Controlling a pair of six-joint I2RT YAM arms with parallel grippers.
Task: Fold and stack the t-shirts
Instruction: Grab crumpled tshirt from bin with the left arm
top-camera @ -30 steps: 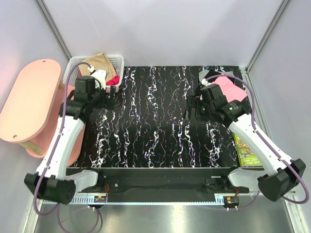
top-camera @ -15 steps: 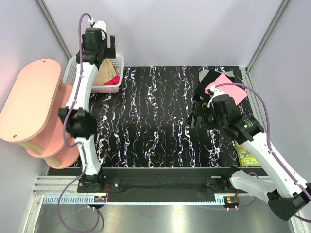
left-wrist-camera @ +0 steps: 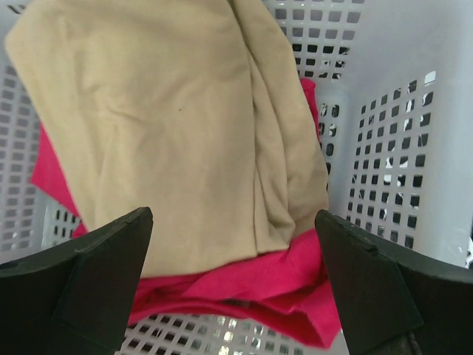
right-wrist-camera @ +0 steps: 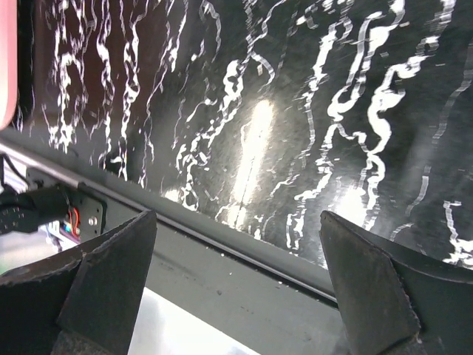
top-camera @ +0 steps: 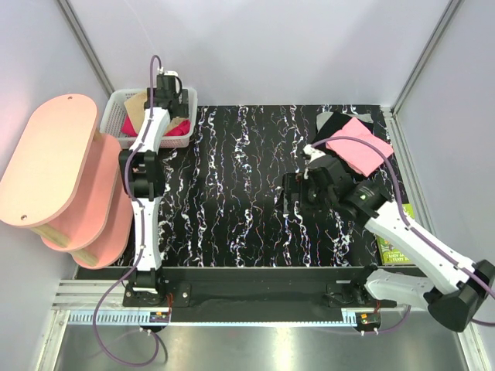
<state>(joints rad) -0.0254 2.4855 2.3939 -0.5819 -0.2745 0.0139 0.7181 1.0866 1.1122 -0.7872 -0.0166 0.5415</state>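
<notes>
Though far from finished, looks abt halfway. At far R corner of table (top-camera: pixel 232 224): pink shirt (top-camera: pixel 360 147) folded flat atop black & grey shirts, so stack of 3 begun. Left to fold: tan-beige shirt (left-wrist-camera: pixel 162 133) & magenta-red shirt (left-wrist-camera: pixel 251 285), both rumpled in basket (left-wrist-camera: pixel 414 148) by far L corner, tan on top, softly creased. Left gripper (left-wrist-camera: pixel 233 248) spread wide just above tan cloth, holding nothing. Right gripper (right-wrist-camera: pixel 236 251) spread wide over bare tabletop, empty too.
</notes>
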